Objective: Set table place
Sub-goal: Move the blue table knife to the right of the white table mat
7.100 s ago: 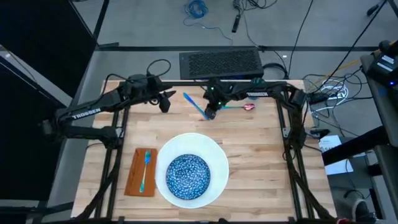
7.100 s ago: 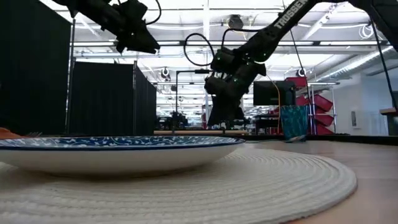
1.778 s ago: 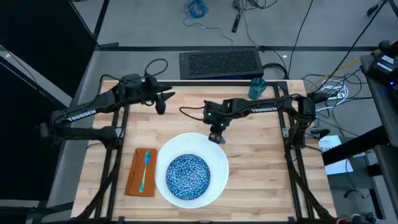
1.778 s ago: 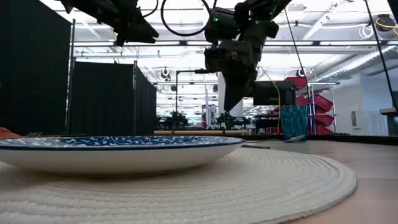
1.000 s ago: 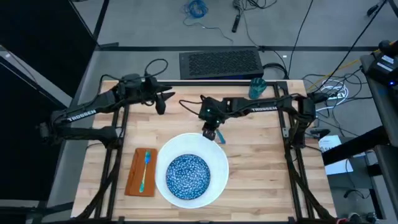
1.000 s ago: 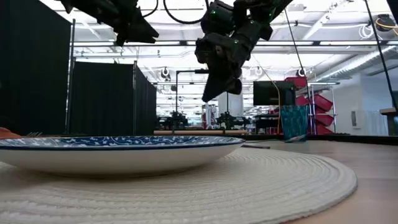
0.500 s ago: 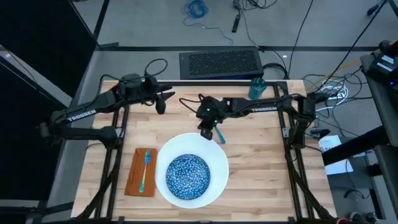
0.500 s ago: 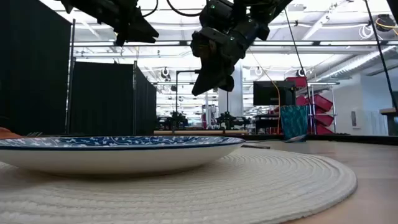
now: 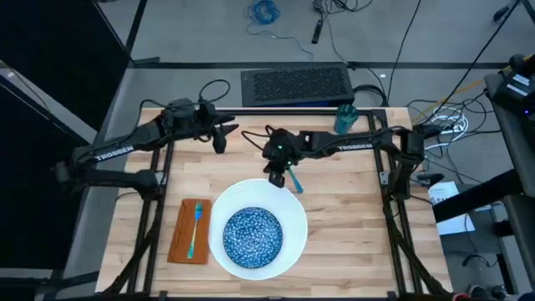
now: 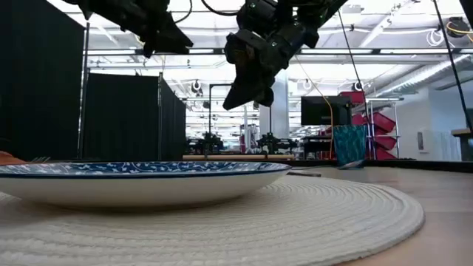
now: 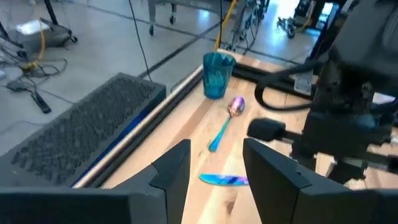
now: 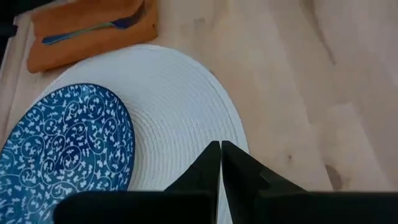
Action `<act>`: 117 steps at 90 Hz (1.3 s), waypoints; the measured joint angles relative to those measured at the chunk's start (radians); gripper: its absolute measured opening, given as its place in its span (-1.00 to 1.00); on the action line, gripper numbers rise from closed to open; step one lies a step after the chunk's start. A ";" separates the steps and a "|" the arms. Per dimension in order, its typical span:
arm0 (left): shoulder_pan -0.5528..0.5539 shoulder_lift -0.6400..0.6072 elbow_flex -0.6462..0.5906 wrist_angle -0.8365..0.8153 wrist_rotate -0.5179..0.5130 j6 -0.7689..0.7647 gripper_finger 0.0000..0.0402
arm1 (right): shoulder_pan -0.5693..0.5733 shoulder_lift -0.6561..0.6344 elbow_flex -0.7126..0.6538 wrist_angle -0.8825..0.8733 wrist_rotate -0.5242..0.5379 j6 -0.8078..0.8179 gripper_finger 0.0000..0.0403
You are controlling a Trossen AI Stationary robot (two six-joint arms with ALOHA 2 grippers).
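My right gripper [image 9: 279, 176] hangs shut above the far rim of the white round woven mat [image 9: 288, 209], empty, near a light-blue knife [image 9: 293, 178]. A blue patterned plate [image 9: 252, 235] sits in the middle of the mat. An orange napkin [image 9: 179, 234] lies to the mat's left with a light-blue fork [image 9: 195, 226] on it. A teal cup [image 9: 345, 119] stands at the table's far edge. A spoon [image 11: 225, 121] lies on the wood near it. My left gripper [image 9: 224, 138] hovers open over the far left of the table. My right gripper has nothing between its shut fingers [image 12: 211, 165]. The knife's blade [image 11: 222, 179] lies about level. The gripper slants down toward the table's near side, and the knife lies on the table.
A black perforated box [image 9: 297, 84] lies just beyond the far edge. Black rails [image 9: 389, 180] run along both sides of the table. Bare wood [image 9: 351, 226] lies to the right of the mat. Cables and gear crowd the floor at the right.
My right gripper has risen and drifted a little toward the table's far-left, staying shut. My left gripper has shifted slightly toward the right.
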 joint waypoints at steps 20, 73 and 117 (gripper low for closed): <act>-0.014 0.060 -0.002 -0.031 0.017 -0.065 -0.33 | 0.000 0.000 0.000 0.038 0.000 0.026 -1.00; -0.014 0.054 -0.001 -0.109 0.125 -0.040 -0.33 | -0.009 0.000 -0.001 0.036 -0.001 -0.017 -1.00; -0.014 -0.029 0.000 -0.162 0.120 -0.041 -0.33 | -0.015 0.000 -0.001 -0.169 -0.044 -0.082 -1.00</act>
